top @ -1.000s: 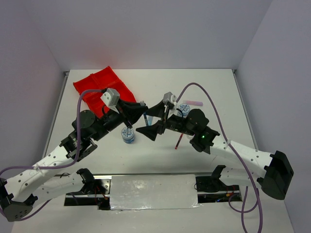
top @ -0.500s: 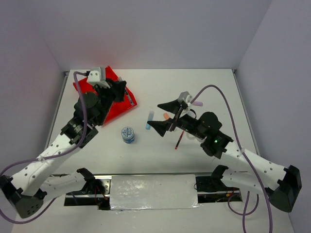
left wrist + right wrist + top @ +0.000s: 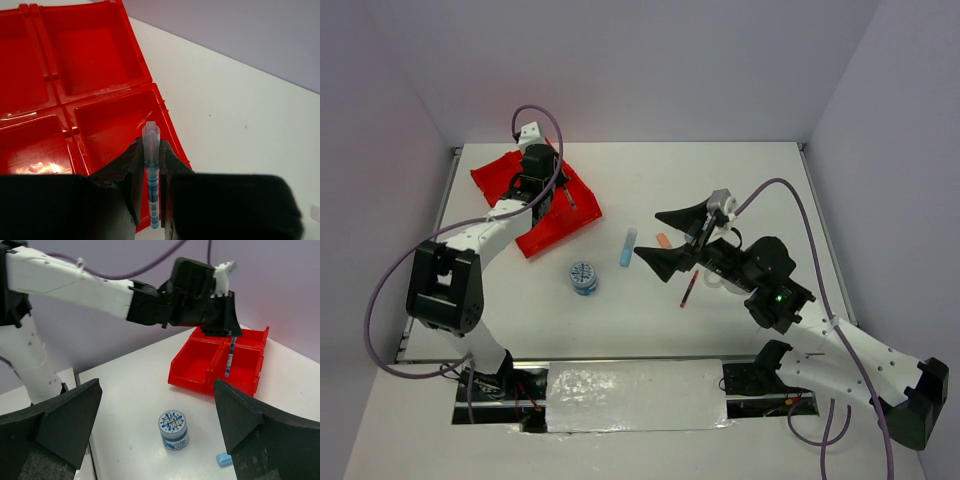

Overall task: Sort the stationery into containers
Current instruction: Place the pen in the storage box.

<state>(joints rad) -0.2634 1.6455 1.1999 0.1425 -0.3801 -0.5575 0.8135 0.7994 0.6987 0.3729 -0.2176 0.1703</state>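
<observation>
My left gripper (image 3: 558,196) is shut on a thin blue pen (image 3: 151,175) and holds it above the red four-compartment tray (image 3: 510,180), over a compartment by the tray's right edge (image 3: 115,120). My right gripper (image 3: 647,234) is open and empty, raised over the middle of the table. Below it a blue-white patterned tub (image 3: 173,430) stands upright; it also shows in the top view (image 3: 584,277). A light-blue stick (image 3: 627,246), an orange-tipped stick (image 3: 663,241) and a red pen (image 3: 688,290) lie near the right gripper. The second tub, tape ring and pink stick are at least partly hidden.
The tray's compartments in the left wrist view (image 3: 95,55) look empty. In the right wrist view the left arm (image 3: 75,280) stretches across to the tray (image 3: 200,365), with the blue pen (image 3: 229,357) hanging from it. Grey walls enclose the table.
My left arm swung from the table's middle back and left to the red tray, carrying the blue pen. My right gripper drew back to the right and stayed open.
</observation>
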